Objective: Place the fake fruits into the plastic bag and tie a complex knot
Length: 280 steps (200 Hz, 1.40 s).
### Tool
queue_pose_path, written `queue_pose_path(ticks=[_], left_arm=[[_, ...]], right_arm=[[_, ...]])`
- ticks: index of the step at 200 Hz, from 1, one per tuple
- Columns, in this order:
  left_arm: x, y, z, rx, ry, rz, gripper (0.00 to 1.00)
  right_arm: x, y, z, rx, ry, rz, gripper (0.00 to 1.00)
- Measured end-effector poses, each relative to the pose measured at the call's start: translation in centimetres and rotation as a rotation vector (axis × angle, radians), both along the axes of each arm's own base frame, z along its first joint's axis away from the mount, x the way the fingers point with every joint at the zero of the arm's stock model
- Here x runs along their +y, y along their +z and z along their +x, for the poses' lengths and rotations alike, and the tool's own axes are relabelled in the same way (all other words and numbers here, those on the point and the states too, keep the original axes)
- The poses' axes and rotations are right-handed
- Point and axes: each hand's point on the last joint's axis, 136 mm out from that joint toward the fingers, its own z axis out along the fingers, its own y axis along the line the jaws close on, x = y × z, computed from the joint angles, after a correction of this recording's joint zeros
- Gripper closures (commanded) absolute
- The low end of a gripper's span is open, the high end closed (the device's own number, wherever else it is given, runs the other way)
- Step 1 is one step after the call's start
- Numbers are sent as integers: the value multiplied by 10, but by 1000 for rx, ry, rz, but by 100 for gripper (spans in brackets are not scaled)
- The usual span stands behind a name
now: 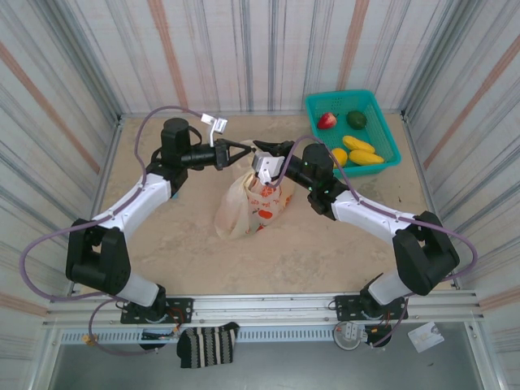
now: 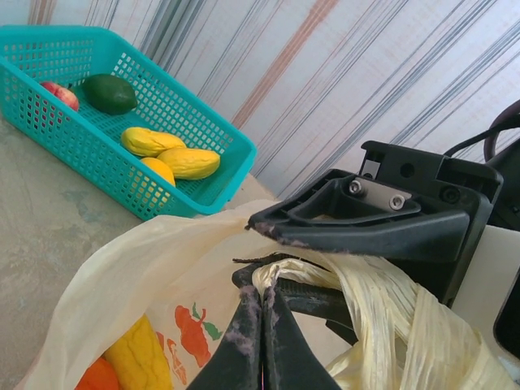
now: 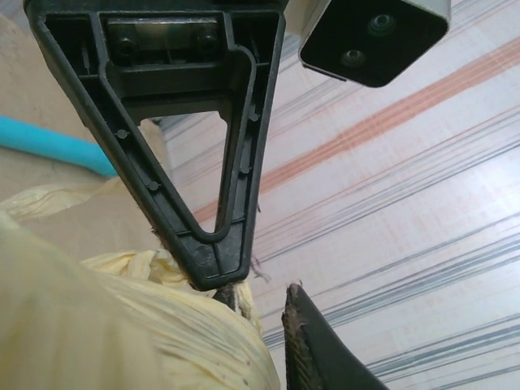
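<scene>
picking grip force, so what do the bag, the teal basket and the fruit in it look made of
Bag: thin, soft plastic film, cream and translucent-looking; it crumples and its handle twists into a rope. Basket: rigid moulded plastic, matte teal, with a regular mesh. Fruit: probably hard plastic, with a slight sheen, smooth except for the ridged long yellow ones; the look leaves that open.

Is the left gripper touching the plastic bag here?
Touching. The left wrist view shows the left gripper shut on the twisted handle of the plastic bag, with cream plastic bunched right at its tips.
</scene>
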Motion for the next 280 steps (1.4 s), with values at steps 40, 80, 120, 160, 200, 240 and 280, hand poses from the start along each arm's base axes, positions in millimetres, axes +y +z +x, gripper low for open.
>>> queue_pose_path(ticks=[40, 80, 120, 160, 200, 240, 280], left_arm=[[2, -2, 0, -11, 14, -2, 100], [4, 1, 3, -23, 31, -13, 100], [10, 2, 6, -28, 57, -17, 100], [12, 2, 8, -22, 72, -17, 100], [12, 2, 9, -19, 77, -18, 100], [14, 2, 9, -20, 95, -18, 100], [14, 4, 8, -27, 100, -19, 100]], right_arm=[[-4, 6, -4, 1, -4, 5, 68], [-14, 20, -16, -13, -4, 19, 67], [-21, 8, -28, 44, 15, -2, 66], [-31, 2, -49, 123, 40, 26, 68], [-39, 10, -82, 333, 68, 176, 72], [-32, 22, -108, 718, 147, 415, 72], [-10, 2, -123, 1041, 206, 556, 62]])
